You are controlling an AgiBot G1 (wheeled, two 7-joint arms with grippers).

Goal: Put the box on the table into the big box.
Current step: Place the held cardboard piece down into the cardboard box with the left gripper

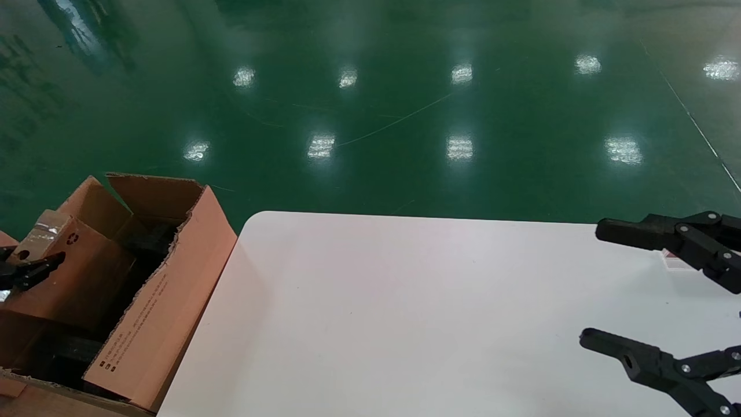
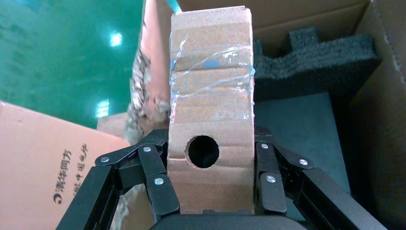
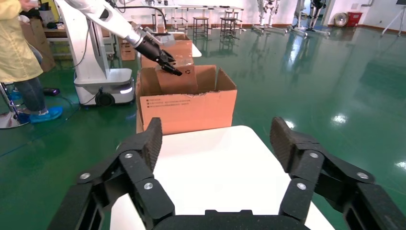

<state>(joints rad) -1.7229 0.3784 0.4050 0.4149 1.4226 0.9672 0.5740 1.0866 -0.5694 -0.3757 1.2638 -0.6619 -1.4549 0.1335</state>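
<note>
The small brown box [image 1: 81,272], with clear tape and a recycling symbol, is tilted inside the open top of the big box [image 1: 156,324] at the far left. My left gripper [image 1: 26,263] is shut on it. In the left wrist view the fingers [image 2: 163,191] clamp both sides of the small box [image 2: 210,96], which has a round hole, above the big box's dark inside. My right gripper [image 1: 593,284] is open and empty over the right end of the white table [image 1: 405,318]. It also shows in the right wrist view [image 3: 218,127].
Dark foam pieces [image 2: 311,57] lie inside the big box, which stands on the green floor against the table's rounded left corner. A person in yellow [image 3: 14,48] and a white wheeled base [image 3: 100,81] are beyond the big box [image 3: 186,108].
</note>
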